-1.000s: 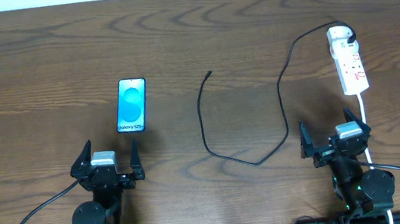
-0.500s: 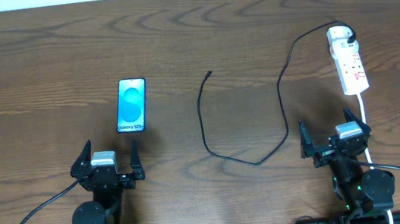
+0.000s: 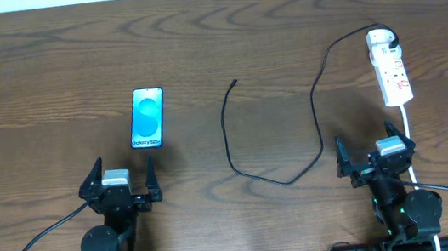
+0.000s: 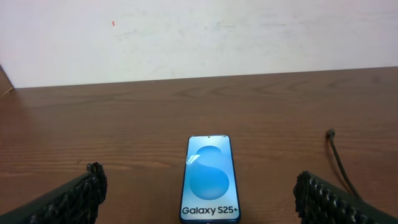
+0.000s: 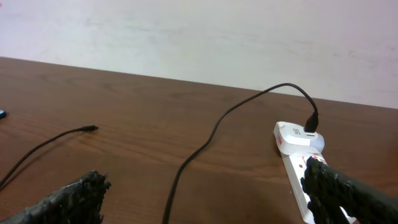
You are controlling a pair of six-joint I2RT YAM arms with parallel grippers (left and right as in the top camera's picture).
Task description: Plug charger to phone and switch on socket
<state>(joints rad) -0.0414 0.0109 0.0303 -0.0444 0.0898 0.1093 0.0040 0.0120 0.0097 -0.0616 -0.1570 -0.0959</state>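
Note:
The phone (image 3: 148, 118) lies flat on the wooden table, left of centre, its blue screen up; the left wrist view has the phone (image 4: 209, 179) straight ahead. In front of it, my left gripper (image 3: 120, 183) stands open and empty. The charger (image 3: 270, 137), a thin black cable, loops across the middle, its plug tip (image 3: 233, 82) lying loose, its other end at the white adapter (image 3: 379, 38) on the socket (image 3: 392, 75) at the right. My right gripper (image 3: 374, 151) is open and empty, just in front of the socket (image 5: 298, 180). The charger (image 5: 205, 143) crosses the right wrist view.
A white cord (image 3: 409, 133) runs from the socket's near end toward the table's front edge, beside the right arm. A pale wall (image 4: 199, 37) rises behind the table's far edge.

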